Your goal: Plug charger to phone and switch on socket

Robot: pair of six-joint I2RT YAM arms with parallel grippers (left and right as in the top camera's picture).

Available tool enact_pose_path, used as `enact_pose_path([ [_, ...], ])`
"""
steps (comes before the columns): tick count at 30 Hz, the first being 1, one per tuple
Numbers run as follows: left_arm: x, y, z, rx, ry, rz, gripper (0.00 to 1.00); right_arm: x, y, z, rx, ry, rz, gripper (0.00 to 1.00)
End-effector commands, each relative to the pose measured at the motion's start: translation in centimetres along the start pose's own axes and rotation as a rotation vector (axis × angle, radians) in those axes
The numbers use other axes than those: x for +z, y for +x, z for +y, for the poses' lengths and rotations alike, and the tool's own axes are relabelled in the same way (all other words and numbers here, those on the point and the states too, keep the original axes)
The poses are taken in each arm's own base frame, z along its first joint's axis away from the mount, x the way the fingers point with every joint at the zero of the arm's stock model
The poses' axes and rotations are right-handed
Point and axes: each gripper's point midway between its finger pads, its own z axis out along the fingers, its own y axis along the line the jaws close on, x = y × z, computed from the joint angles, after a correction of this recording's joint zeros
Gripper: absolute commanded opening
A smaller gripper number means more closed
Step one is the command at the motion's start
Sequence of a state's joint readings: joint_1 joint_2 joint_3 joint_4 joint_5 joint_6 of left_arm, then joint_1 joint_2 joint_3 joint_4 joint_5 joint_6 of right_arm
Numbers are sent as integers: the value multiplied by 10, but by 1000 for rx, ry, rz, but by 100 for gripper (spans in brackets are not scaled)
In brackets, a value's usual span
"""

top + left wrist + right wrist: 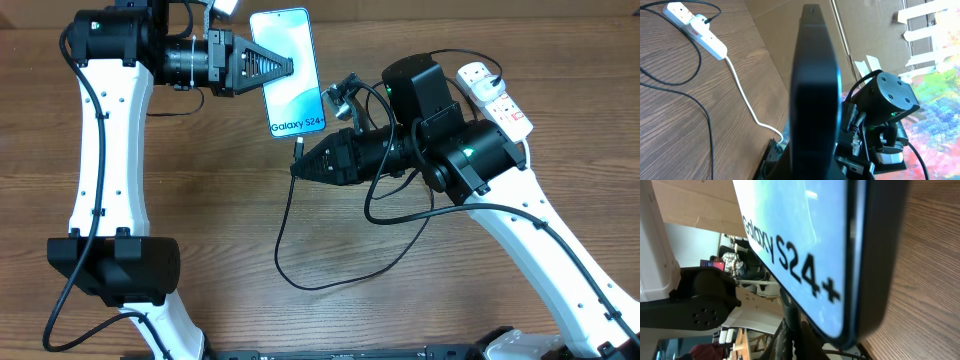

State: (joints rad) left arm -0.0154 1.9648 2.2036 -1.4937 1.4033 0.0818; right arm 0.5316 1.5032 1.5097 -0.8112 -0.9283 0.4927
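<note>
My left gripper (278, 66) is shut on the phone (292, 40) and holds it by one long edge, screen up, at the back centre. The phone has a light blue screen with dark "Galaxy S24+" text at its near short edge. In the left wrist view it shows edge-on (812, 95). My right gripper (298, 166) is shut on the connector tip (298, 146) of the charger, just below that near edge. In the right wrist view the tip (789, 309) stands close under the phone (790, 235), apart from it. The black cable (283, 240) loops toward me. The socket (497, 96) lies at the back right.
The charger's white plug (478, 71) sits in the power strip, also seen in the left wrist view (700, 21). The strip's thick white cord (744, 92) runs across the wooden table (400, 300). The cable loop lies in front of the right arm.
</note>
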Motion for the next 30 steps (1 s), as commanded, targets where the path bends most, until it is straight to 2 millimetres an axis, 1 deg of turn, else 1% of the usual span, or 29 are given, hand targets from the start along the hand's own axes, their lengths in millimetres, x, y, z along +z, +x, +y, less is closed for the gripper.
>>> enact_pose_path([
  [1, 0, -1, -18, 54, 56, -4, 4, -2, -2, 5, -25, -19, -5, 4],
  [9, 0, -1, -18, 53, 56, -4, 4, 0, -5, 4, -24, -20, -9, 4],
  [17, 0, -1, -18, 54, 54, -4, 4, 8, -7, -9, 7, -10, 10, 4],
  [21, 1, -1, -17, 60, 49, -3, 4, 8, -7, -8, 6, -11, 10, 4],
  [24, 1, 0, -10, 57, 9, 0, 4, 8, -5, -5, 6, -31, 21, 4],
  [26, 1, 1, -9, 65, 6, 3, 4, 6, -6, -5, 8, -40, 23, 4],
  [30, 1, 4, -9, 72, 6, 7, 4, 1, -9, -9, 23, -34, 12, 4],
])
